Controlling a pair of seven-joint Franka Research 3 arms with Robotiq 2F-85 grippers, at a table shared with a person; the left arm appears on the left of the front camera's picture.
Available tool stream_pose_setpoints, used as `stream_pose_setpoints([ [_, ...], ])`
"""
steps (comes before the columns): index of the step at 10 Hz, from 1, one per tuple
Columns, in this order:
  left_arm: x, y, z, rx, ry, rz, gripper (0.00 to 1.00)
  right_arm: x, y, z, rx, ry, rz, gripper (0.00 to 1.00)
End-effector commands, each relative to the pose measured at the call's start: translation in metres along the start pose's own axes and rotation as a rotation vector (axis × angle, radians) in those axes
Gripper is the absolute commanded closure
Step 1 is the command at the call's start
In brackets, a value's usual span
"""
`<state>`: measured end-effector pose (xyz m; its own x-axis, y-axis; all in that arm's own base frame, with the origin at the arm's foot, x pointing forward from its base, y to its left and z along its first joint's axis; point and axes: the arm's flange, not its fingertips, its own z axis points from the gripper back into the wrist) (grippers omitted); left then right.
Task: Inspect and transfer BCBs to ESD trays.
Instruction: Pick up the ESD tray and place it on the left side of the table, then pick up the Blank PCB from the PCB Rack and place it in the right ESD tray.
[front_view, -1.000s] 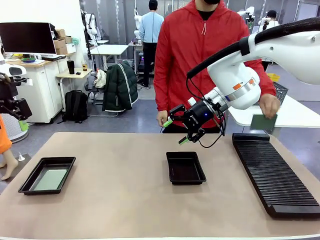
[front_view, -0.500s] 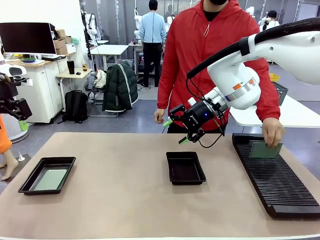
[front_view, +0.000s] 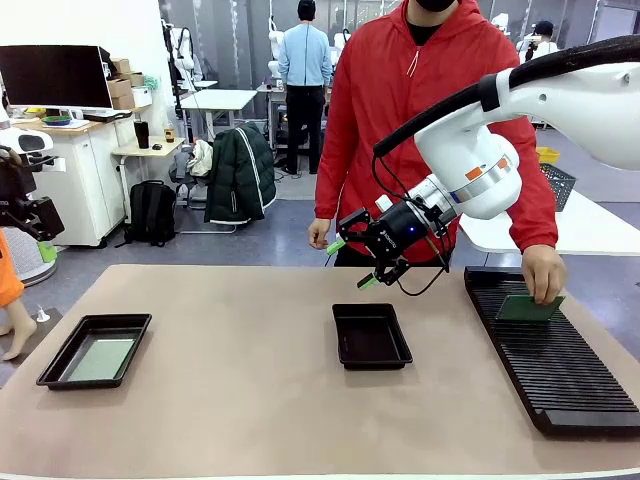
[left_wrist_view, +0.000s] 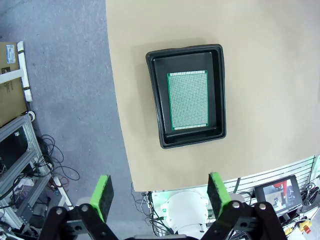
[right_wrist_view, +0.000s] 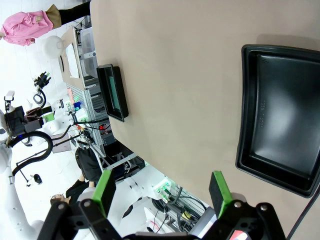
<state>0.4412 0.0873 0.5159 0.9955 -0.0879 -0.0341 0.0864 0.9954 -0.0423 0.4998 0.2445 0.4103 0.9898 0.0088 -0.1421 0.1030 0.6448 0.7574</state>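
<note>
BCB (front_view: 529, 307) in person's hand (front_view: 543, 272), edge on rack (front_view: 560, 365), probably staged for pickup. Second BCB (left_wrist_view: 187, 100) flat in left ESD tray (left_wrist_view: 221, 95). Right end effector (front_view: 352, 264) gaping by empty middle tray (front_view: 372, 364); left end effector (left_wrist_view: 160, 195) too.

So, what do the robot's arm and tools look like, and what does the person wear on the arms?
The right arm is white and rounded, with a thick black hose along it, an orange mark beside a silver ring, and thin black cables. The right tool and the left tool are black with flat green pads. The person wears long red sleeves.
</note>
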Motion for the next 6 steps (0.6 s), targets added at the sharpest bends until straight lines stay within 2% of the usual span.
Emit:
stream_pose_setpoints([
  [1,-0.0010,0.0000,-0.0024,-0.001,-0.003,0.000,0.00,0.0008,0.0029,-0.0015,-0.009,0.001,-0.008,0.00],
  [6,-0.0010,0.0000,-0.0024,-0.001,-0.003,0.000,0.00,0.0008,0.0029,-0.0015,-0.009,0.001,-0.008,0.00],
])
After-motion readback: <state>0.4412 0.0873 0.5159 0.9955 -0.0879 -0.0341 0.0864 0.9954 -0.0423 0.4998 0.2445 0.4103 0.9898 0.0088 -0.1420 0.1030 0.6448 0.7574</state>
